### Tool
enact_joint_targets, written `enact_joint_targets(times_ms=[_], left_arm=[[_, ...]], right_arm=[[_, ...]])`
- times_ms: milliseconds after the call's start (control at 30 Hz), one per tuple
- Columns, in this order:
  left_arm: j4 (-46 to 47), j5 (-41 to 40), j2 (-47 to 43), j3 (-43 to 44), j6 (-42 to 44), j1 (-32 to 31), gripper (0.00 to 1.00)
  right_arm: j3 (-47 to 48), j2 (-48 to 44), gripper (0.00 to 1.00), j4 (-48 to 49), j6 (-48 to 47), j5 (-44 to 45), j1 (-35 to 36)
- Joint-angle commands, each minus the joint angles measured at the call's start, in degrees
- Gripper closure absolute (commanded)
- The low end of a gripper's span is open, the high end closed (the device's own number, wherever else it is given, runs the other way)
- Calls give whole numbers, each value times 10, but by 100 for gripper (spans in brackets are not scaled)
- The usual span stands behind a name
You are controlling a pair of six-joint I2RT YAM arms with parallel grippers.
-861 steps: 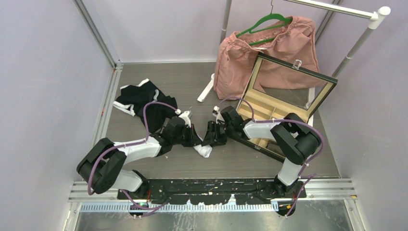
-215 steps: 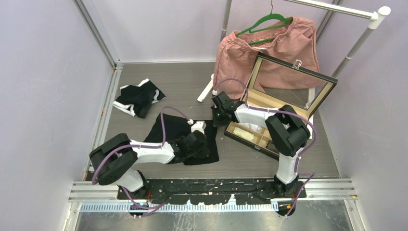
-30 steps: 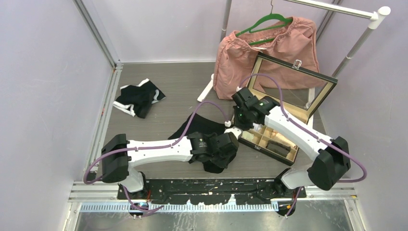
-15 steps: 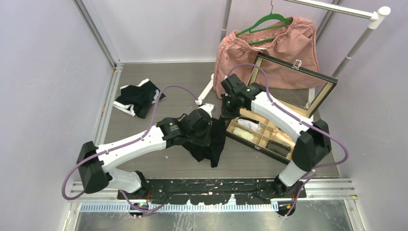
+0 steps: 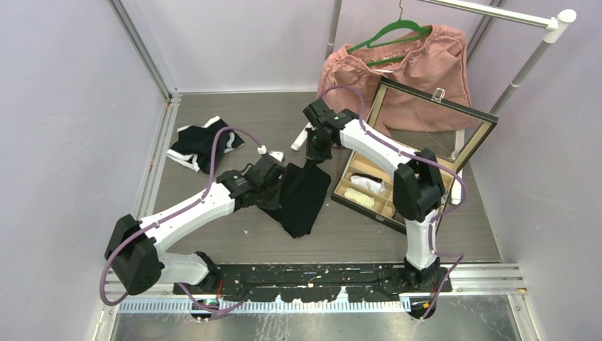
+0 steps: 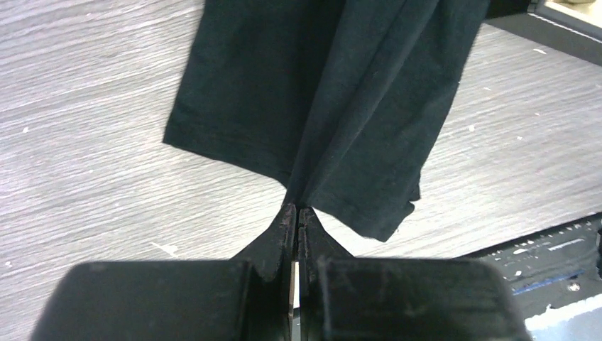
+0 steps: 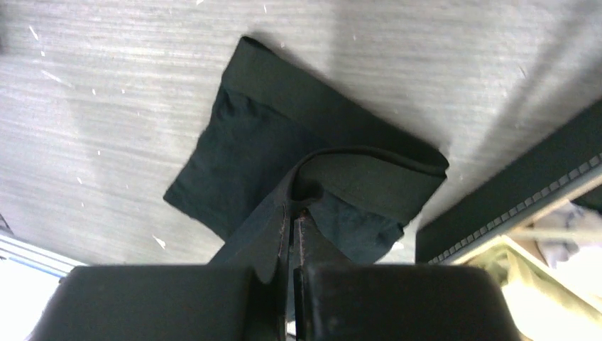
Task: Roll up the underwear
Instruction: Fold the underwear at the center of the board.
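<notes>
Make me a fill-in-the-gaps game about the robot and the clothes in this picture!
1. The briefs pinched in the jaws are ___ in colour.
2. ___ pairs of jaws hold those briefs.
3. The pink garment hangs on a ___ hanger.
4. The lid of the box stands ___.

Missing words: black; two; green; open.

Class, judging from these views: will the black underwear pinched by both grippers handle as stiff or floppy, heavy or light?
Probably floppy: the black underwear bunches into folds at the left gripper and right gripper. Likely light, since edge pinches hold it. Unlikely to roll unaided.
</notes>
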Motion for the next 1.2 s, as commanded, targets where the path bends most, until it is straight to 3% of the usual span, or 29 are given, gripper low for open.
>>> enact_joint_targets(times_ms=[0, 433, 1000, 1167], left_arm=[[9, -7, -21, -19, 12, 35, 99], [40, -6, 1, -54, 9, 87, 99], [89, -21, 39, -100, -14, 111, 99], [98, -21, 48, -108, -19, 124, 99]], right_arm=[[66, 49, 99, 15, 13, 14, -4], [166, 165, 99, -3, 13, 17, -8], [222, 224, 84, 19, 22, -19, -13], [218, 222, 74, 60, 32, -78, -19]])
